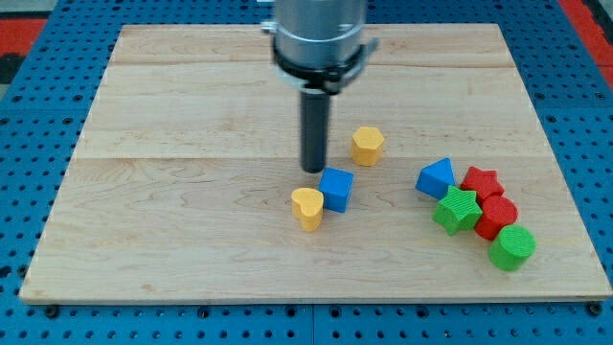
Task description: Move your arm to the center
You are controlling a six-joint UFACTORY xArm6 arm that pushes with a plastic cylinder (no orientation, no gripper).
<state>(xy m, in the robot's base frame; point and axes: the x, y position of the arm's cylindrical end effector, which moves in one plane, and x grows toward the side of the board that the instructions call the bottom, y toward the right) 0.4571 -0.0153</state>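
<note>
My tip (313, 170) is the lower end of a dark rod hanging from a grey arm at the view's top centre. It rests on the wooden board (192, 115) near the board's middle. A blue cube (336, 189) lies just below and to the right of the tip, almost touching it. A yellow heart (307, 208) lies directly below the tip, touching the blue cube's left side. A yellow hexagon (367, 145) lies to the tip's right, a short gap away.
A cluster sits at the view's lower right: a blue triangular block (436, 178), a red star (481, 182), a green star (458, 210), a red block (496, 217) and a green cylinder (512, 248). Blue pegboard surrounds the board.
</note>
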